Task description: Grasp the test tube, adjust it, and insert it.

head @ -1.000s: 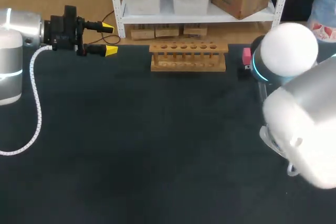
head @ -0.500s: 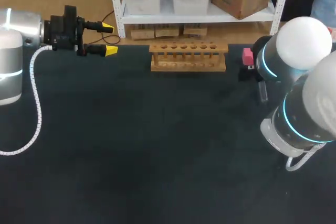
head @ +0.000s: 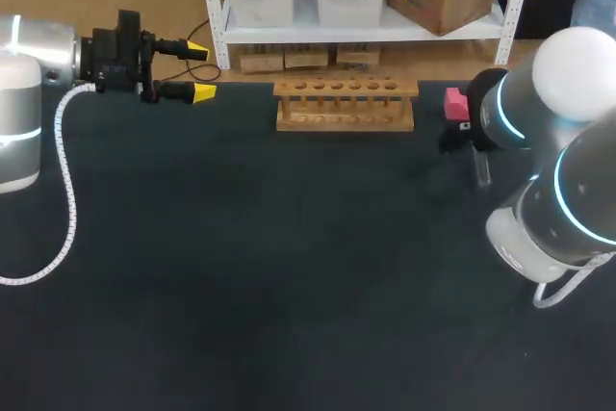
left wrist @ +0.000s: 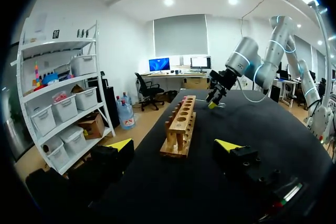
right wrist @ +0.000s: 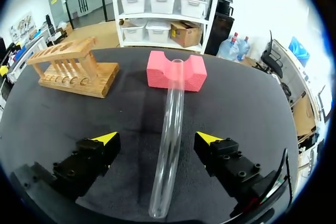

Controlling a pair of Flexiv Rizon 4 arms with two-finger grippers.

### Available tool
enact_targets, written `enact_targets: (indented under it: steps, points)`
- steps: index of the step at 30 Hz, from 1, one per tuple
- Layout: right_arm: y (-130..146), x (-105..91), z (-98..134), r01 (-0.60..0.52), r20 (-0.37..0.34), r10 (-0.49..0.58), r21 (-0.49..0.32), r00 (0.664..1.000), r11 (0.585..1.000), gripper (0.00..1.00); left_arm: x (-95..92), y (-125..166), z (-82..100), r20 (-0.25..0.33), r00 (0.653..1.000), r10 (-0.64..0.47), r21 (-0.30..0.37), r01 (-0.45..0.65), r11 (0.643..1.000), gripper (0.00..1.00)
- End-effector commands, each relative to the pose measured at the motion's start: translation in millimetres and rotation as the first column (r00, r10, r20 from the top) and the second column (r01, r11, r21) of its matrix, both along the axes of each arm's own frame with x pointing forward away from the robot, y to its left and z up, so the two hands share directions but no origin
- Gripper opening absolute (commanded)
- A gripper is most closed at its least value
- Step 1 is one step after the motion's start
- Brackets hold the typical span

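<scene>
1. On the dark bench [head: 289, 267] there is one clear test tube [right wrist: 173, 108], one wooden rack [head: 345, 103] with six holes in a row, and one pink foam block [right wrist: 176, 72] with a notch in its top. Two robot arms come in, one from each side.
2. The test tube lies lengthwise. Its long axis runs straight away from the right gripper [right wrist: 157, 138] toward the foam block, where its far end rests in the notch. Its near end lies low by the bench; this end looks like the closed bottom, though that is hard to confirm.
3. The right gripper hangs over the tube with its fingers spread apart. One yellow tip sits on each side of the tube, and neither touches it.
4. The rack stands well apart from the tube, at the bench's far edge.
5. The left gripper [head: 200, 71] is at the far left corner, fingers also apart and holding nothing, pointing toward the rack.
</scene>
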State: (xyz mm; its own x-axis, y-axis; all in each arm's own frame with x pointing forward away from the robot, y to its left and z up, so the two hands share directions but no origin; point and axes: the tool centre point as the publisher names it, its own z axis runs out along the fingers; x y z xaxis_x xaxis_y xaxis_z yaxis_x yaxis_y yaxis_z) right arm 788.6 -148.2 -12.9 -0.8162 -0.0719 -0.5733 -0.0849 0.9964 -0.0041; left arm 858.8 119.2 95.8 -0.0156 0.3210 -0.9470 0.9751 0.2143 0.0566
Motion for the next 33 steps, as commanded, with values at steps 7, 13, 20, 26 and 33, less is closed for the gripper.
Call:
enact_targets:
  steps: [7,13,20,26,33]
  points:
    - [-5.1,3.6,-3.2,-0.090,-0.041,0.096,0.136,0.995,0.987,0.89,-1.4,0.1,-0.2,0.002,1.000,0.002,-0.001,-0.002,1.000,1.00]
    - [-5.6,3.9,-4.3,-0.098,-0.047,0.105,0.141,0.993,0.985,0.82,-1.4,0.1,-0.2,0.002,1.000,0.002,-0.001,-0.002,1.000,1.00]
    - [-5.3,4.0,-4.6,-0.100,-0.049,0.108,0.138,0.993,0.985,0.45,-1.4,0.1,-0.2,0.002,1.000,0.002,-0.001,-0.002,1.000,1.00]
    - [-5.4,4.5,-4.5,-0.101,-0.052,0.109,0.132,0.993,0.986,0.34,-1.4,0.1,-0.2,0.002,1.000,0.002,-0.001,-0.002,1.000,1.00]
    - [-6.4,3.9,-2.8,-0.096,-0.055,0.104,0.127,0.993,0.987,0.26,-1.4,0.1,-0.2,0.002,1.000,0.002,-0.001,-0.002,1.000,1.00]
